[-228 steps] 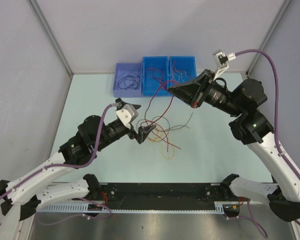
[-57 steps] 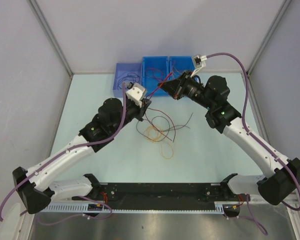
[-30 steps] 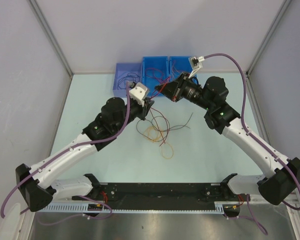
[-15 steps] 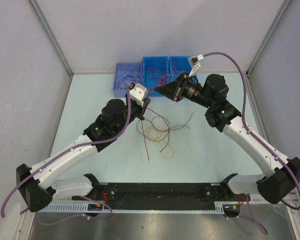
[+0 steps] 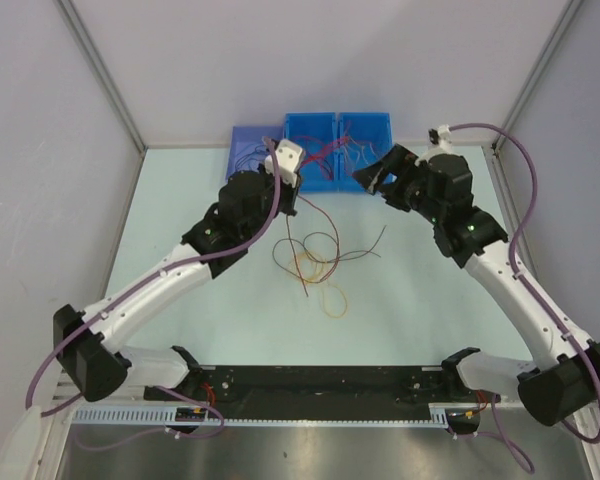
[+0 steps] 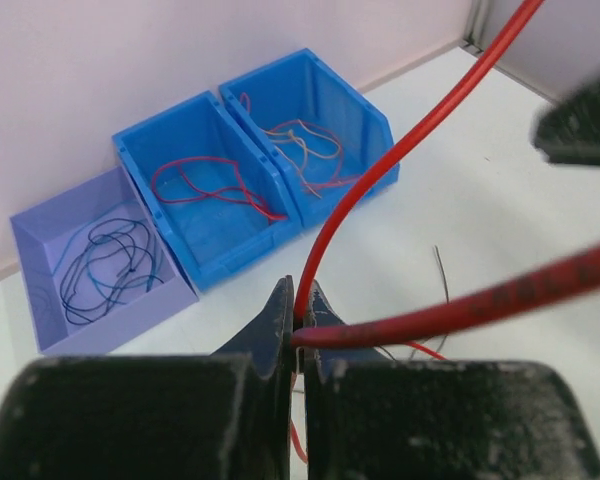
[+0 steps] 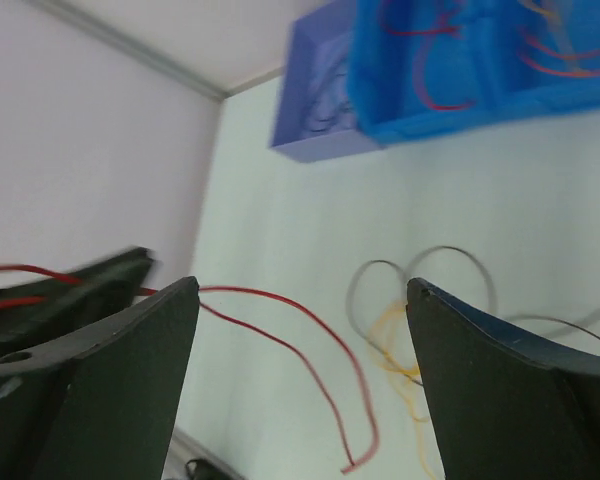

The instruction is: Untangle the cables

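Note:
My left gripper [image 5: 291,203] is shut on a red cable [image 5: 298,240] and holds it above the table. In the left wrist view the cable [image 6: 400,150] is pinched between the closed fingers of that gripper [image 6: 298,302]. Its free end hangs down to the table [image 5: 305,293]. My right gripper [image 5: 373,177] stands open and empty to the right, near the bins; in its wrist view the jaws of this gripper [image 7: 302,284] are wide apart over the red cable [image 7: 315,345]. A tangle of black [image 5: 325,243] and orange-yellow cables [image 5: 313,268] lies mid-table.
Three bins stand at the back edge: a purple one [image 5: 242,178] with dark cables, a blue one [image 5: 318,181] with red cables, and another blue one [image 5: 383,124] with orange and red cables. A loop [image 5: 332,299] of the tangle's orange-yellow cable lies nearer the arms.
The right gripper opened, let go of the red cable and drew back to the right. The left gripper, shut on the cable, moved toward the bins.

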Tool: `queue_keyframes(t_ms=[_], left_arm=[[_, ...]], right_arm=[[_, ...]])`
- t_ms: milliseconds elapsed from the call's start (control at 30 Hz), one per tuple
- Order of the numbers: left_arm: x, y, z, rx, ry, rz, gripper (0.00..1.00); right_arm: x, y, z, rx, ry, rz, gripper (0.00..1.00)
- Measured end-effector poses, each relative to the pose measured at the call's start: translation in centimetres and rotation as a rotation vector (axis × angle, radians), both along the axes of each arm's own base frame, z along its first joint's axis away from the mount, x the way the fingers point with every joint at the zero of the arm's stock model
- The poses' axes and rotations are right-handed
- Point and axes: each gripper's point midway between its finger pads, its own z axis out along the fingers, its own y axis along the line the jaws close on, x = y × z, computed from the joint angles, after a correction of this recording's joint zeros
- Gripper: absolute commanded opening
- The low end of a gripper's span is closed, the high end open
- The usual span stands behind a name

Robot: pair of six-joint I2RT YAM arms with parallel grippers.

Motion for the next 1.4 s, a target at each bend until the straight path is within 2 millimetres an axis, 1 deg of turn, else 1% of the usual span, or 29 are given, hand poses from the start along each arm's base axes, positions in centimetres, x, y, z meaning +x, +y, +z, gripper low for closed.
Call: queue_keyframes(t_ms=[67,100,133,167,267,300,367,400,500,533,567,633,733,800,833,933,1067,1167,1300,1400], left_arm=[[1.2,0.0,0.9,-0.008,-0.008,0.019,0.0],[2.0,0.1,1.5,-0.013,-0.015,0.032,0.0],[2.7,0.1,2.0,-0.018,-0.019,0.042,0.0],[3.3,0.1,2.5,-0.024,-0.026,0.049,0.0],[5.7,0.1,4.1,-0.043,-0.047,0.073,0.0],[6.6,0.1,4.4,-0.05,-0.055,0.078,0.0],[8.2,0.0,4.7,-0.062,-0.062,0.084,0.0],[9.3,-0.2,4.8,-0.071,-0.064,0.079,0.0],[12.0,-0.4,4.0,-0.096,-0.054,0.065,0.0],[12.7,-0.5,3.7,-0.101,-0.05,0.062,0.0],[13.6,-0.7,3.3,-0.106,-0.047,0.057,0.0],[15.3,-1.0,2.6,-0.115,-0.041,0.051,0.0],[17.6,-1.5,1.8,-0.133,-0.053,0.03,0.0],[18.8,-1.8,1.3,-0.148,-0.062,0.017,0.0],[19.4,-2.0,1.3,-0.163,-0.072,0.009,0.0],[21.4,-2.5,1.5,-0.205,-0.114,-0.027,0.0],[24.0,-2.1,1.6,-0.246,-0.193,-0.047,0.0],[26.2,-1.7,1.5,-0.26,-0.252,-0.043,0.0],[28.4,-1.5,1.7,-0.293,-0.357,-0.019,0.0],[30.3,-1.7,1.4,-0.313,-0.429,0.002,0.0]], right_arm=[[0.3,-2.5,-2.1,-0.033,0.036,-0.092,0.88],[0.1,-3.7,-4.0,-0.053,0.065,-0.132,0.87],[-0.1,-4.3,-5.5,-0.069,0.091,-0.154,0.87],[-0.5,-4.9,-7.5,-0.086,0.124,-0.17,0.83],[-1.6,-5.6,-13.3,-0.13,0.216,-0.187,0.8],[-2.2,-5.9,-15.9,-0.148,0.258,-0.187,0.79],[-3.4,-6.3,-19.7,-0.174,0.315,-0.185,0.77],[-4.2,-6.7,-22.0,-0.191,0.349,-0.182,0.77],[-6.5,-7.3,-26.3,-0.209,0.398,-0.168,0.75],[-7.1,-7.4,-27.0,-0.206,0.402,-0.161,0.76],[-7.6,-7.6,-27.6,-0.2,0.398,-0.156,0.75],[-8.4,-7.7,-27.9,-0.178,0.366,-0.146,0.73],[-8.7,-7.4,-27.1,-0.127,0.278,-0.123,0.73],[-8.7,-7.1,-26.4,-0.096,0.23,-0.105,0.72],[-8.7,-6.9,-26.2,-0.086,0.215,-0.094,0.69],[-8.2,-6.3,-26.0,-0.057,0.201,-0.058,0.66],[-7.5,-6.3,-26.3,-0.029,0.212,-0.034,0.63],[-7.5,-6.2,-26.3,-0.008,0.209,-0.01,0.62],[-7.5,-5.8,-25.8,0.013,0.186,0.017,0.59],[-7.6,-5.6,-25.4,0.023,0.171,0.035,0.58]])
